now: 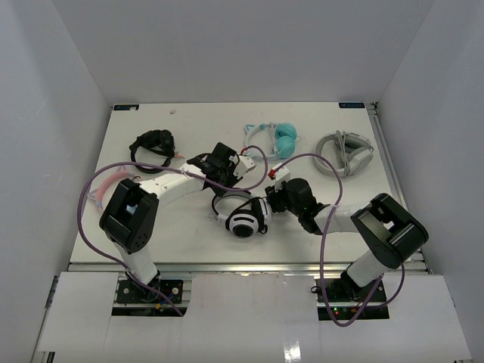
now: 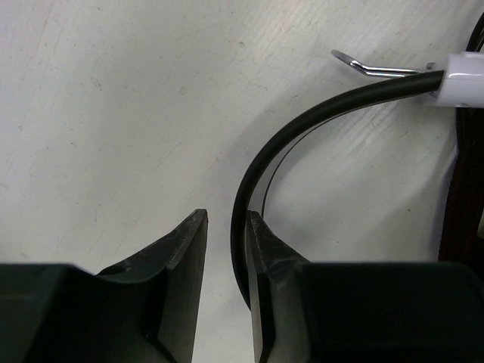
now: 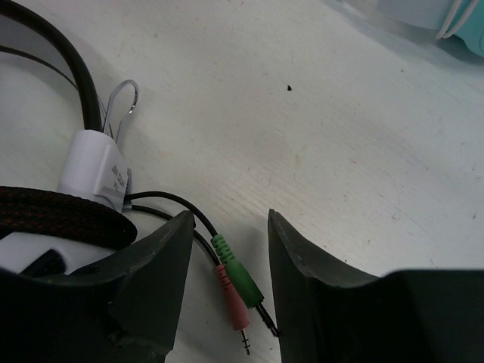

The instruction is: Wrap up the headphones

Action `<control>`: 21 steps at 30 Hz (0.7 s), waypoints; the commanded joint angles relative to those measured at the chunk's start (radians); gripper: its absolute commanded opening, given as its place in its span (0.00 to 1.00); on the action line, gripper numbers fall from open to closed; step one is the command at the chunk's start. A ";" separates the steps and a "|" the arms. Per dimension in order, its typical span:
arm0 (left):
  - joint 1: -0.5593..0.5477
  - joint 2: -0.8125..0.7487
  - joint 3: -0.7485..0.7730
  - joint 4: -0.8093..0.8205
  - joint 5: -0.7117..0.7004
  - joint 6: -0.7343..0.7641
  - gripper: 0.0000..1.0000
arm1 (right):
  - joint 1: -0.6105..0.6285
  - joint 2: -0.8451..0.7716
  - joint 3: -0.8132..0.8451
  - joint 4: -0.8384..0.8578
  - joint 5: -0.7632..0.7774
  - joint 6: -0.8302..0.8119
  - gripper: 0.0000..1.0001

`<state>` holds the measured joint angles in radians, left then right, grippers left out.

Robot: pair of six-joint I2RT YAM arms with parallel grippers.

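Cable gathering is judged in hand: the plugs (image 3: 234, 281) of the headphones (image 1: 243, 219) are straddled by the spread right gripper (image 3: 229, 219), the headband is skirted by the slightly parted left gripper (image 2: 227, 215), and a pinch is required next.

The headphones (image 1: 243, 218) are white with black trim, one cup ringed black and white; their cable (image 3: 174, 198) is black, with a green plug (image 3: 236, 274) and a pink plug (image 3: 231, 299). My left tool (image 2: 227, 219) and right tool (image 3: 231, 219) are black, the counter (image 1: 189, 125) I work on white.
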<state>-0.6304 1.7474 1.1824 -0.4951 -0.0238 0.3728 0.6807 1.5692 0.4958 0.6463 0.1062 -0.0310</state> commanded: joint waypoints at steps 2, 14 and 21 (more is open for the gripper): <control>0.003 -0.129 0.022 0.052 -0.034 -0.025 0.43 | -0.019 -0.102 0.049 -0.072 0.034 0.013 0.53; 0.003 -0.368 0.058 0.068 -0.019 -0.131 0.98 | -0.035 -0.281 0.261 -0.515 0.236 0.167 0.57; 0.002 -0.511 0.110 0.023 0.100 -0.429 0.98 | -0.033 -0.456 0.359 -0.753 -0.014 0.258 0.65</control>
<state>-0.6300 1.3472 1.2264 -0.4484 -0.0183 0.1974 0.6472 1.2310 0.7579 0.0810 0.2543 0.1458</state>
